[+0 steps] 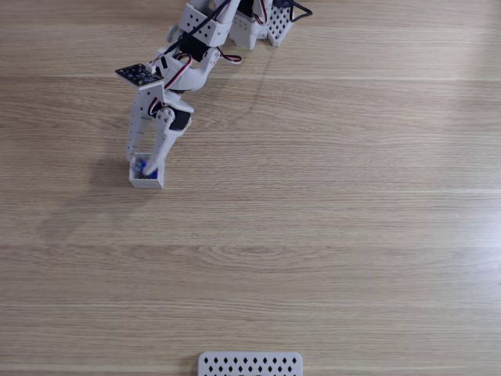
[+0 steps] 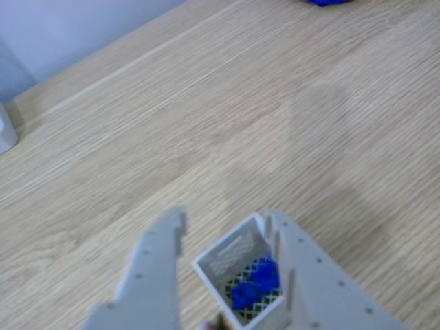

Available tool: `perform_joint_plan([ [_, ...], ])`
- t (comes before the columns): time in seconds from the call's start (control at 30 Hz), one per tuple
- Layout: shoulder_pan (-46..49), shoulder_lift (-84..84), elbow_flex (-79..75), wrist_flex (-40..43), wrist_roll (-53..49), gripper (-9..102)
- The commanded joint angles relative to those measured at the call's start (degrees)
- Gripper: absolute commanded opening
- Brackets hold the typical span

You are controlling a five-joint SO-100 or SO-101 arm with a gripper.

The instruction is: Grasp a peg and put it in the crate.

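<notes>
The small white crate (image 1: 147,180) stands on the wooden table at the left of the fixed view. The bright blue peg (image 1: 145,167) lies inside it on the dark mesh bottom. In the other view the crate (image 2: 221,258) sits low in the frame, with the peg (image 2: 256,282) in its right half. My gripper (image 1: 146,165) hangs right over the crate. It is open (image 2: 227,220), with one white finger (image 2: 155,275) to the left of the crate and the other finger (image 2: 313,275) over its open inside. Nothing is held.
A wide flat white panel with diamond-shaped holes (image 1: 250,364) lies at the bottom edge of the fixed view. The arm's base (image 1: 250,19) is at the top. In the other view a blue object (image 2: 328,2) shows at the top edge and a white thing (image 2: 4,130) at the left.
</notes>
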Motion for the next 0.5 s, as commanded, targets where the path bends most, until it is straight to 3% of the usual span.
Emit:
perform_joint_plan([
  [0.0,-0.18,1.67,-5.45,-2.11,0.35,23],
  [0.1,-0.09,1.76,-5.45,-2.11,0.35,15],
  [0.2,-0.18,2.81,-5.54,-2.11,0.35,-3],
  [0.33,-0.53,5.19,-5.10,-2.11,0.35,2],
  [0.47,-0.62,5.98,-5.01,-2.11,0.35,-1],
])
